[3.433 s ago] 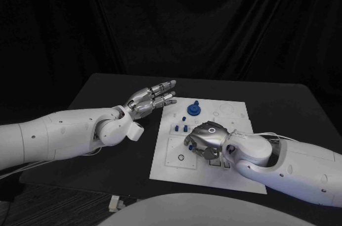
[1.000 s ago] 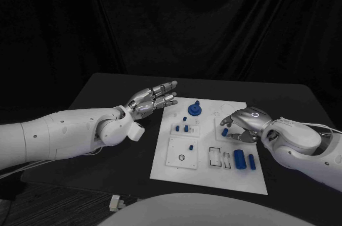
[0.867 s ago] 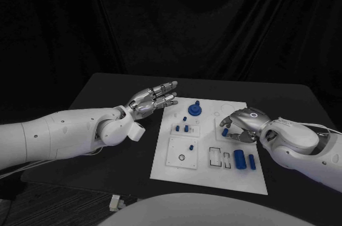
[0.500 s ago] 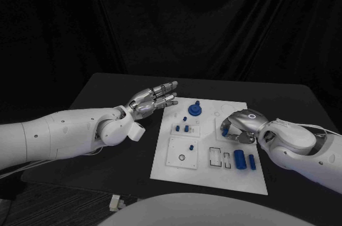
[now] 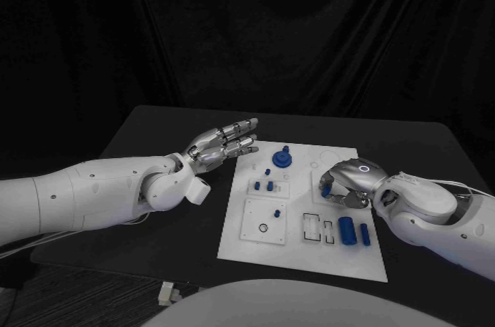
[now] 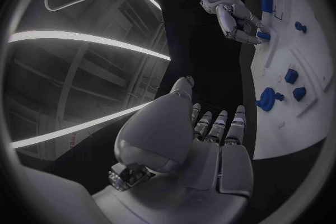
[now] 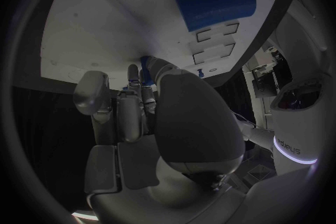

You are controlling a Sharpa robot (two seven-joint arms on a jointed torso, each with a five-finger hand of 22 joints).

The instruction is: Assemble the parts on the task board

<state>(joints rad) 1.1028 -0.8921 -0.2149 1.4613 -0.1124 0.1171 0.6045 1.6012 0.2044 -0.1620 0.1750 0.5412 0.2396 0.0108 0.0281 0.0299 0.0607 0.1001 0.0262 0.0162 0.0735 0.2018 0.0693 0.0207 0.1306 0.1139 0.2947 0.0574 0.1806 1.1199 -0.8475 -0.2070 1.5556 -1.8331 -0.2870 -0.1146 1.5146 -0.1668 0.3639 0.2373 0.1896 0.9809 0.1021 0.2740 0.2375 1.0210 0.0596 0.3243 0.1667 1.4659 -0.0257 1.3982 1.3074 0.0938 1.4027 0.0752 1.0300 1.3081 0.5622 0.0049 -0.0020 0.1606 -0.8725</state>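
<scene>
Task board (image 5: pixel 258 248): white plate, thin dark outlines of recesses printed on it. Table (image 5: pixel 154 127): black, matte.

Parts: blue. Knobbed part (image 5: pixel 282 157) at 12 o'clock of board, saturated blue. Large cylinder (image 5: pixel 348 231) and slim peg (image 5: pixel 364 233) at 4 o'clock, same blue. Small peg (image 5: pixel 277 214) near board centre, blue.

Left hand (image 5: pixel 219 144): silver, darker grey between segments; arm (image 5: pixel 93 194) white. Right hand (image 5: pixel 349 180): silver, white ring mark on its back; arm (image 5: pixel 454 223) white.

Backdrop (image 5: pixel 310 48): black drape.
</scene>
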